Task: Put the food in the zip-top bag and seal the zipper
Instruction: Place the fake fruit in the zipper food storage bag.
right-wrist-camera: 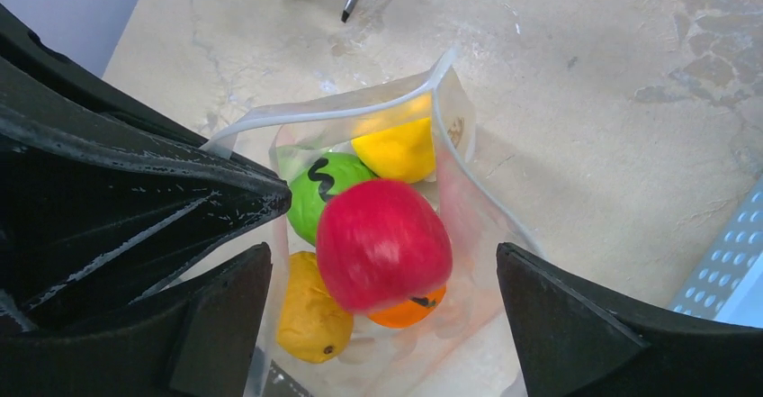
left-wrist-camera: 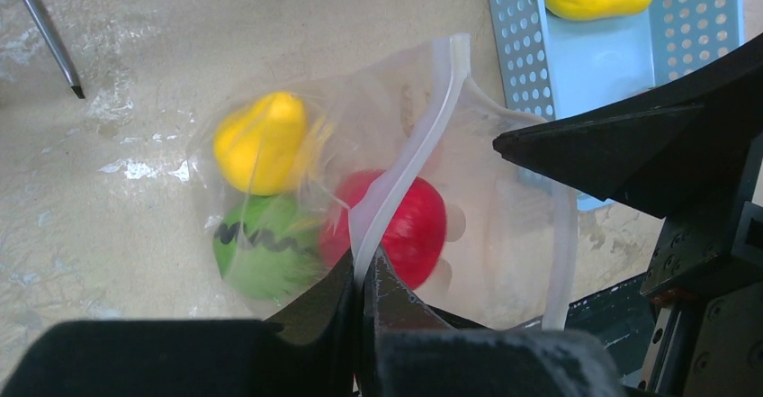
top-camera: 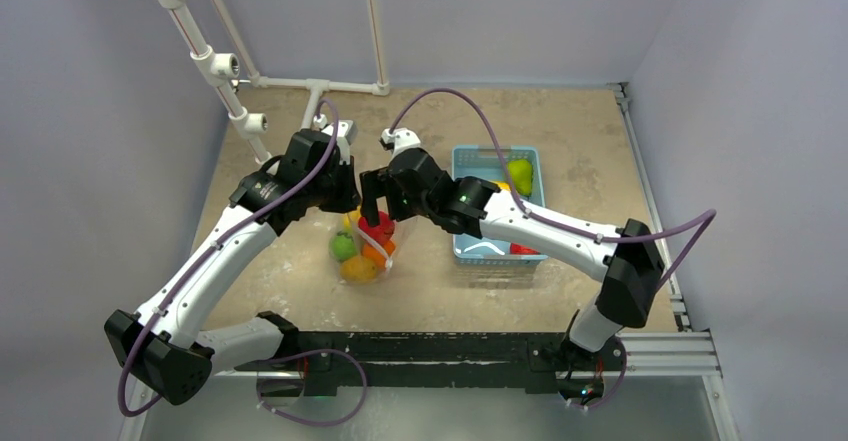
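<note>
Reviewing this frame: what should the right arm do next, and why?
Probably lift the right gripper away toward the basket for the yellow fruit there. Its jaws stand open over the bag, the red fruit sits inside untouched, and the left gripper pinches the bag's mouth edge.

**Setting, seen from above.** A beige, mottled, stone-patterned bench [top-camera: 585, 121] is shown, enclosed on three sides by plain, pale lavender-grey walls [top-camera: 90, 161]. A frame of white plastic pipes with elbow and tee fittings [top-camera: 213, 63] is mounted at the far left corner. One pipe is laid along the foot of the rear wall, and another is run upright. The right edge of the bench is bordered by a silver aluminium rail [top-camera: 650, 201], the near edge by a scuffed black strip [top-camera: 430, 346]. Even, diffuse light is cast from above, and only soft shadows are thrown on the bench.
</note>
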You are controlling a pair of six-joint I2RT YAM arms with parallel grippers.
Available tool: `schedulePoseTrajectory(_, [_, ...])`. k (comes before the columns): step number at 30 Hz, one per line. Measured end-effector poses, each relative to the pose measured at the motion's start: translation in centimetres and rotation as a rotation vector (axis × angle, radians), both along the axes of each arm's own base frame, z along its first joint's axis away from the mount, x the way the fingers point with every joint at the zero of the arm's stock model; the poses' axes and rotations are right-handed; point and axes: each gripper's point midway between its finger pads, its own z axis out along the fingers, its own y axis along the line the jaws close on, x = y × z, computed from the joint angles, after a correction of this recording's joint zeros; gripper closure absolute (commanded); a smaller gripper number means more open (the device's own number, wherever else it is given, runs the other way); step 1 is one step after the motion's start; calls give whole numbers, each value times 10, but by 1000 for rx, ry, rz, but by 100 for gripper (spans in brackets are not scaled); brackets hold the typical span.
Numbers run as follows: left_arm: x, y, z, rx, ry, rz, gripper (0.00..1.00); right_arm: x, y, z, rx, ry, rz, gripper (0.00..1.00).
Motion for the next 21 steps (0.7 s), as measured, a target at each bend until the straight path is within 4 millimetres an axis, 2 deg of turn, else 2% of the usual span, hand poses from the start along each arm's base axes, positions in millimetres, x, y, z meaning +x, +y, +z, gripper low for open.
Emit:
schedulePoseTrajectory(6, [0, 0, 0, 0, 0, 0, 100, -1, -4, 7, 12, -1, -14, 3])
schedulePoseTrajectory(11, [0, 0, 0, 0, 0, 0, 100, -2, -15, 33, 57, -29, -53, 3])
schedulePoseTrajectory(15, [0, 0, 0, -1, -1, 0, 100, -2, -32, 55, 92, -53, -116, 4])
schedulePoseTrajectory(21, [0, -1, 0, -2, 0, -2, 100, 3, -61, 66, 89, -54, -221, 4])
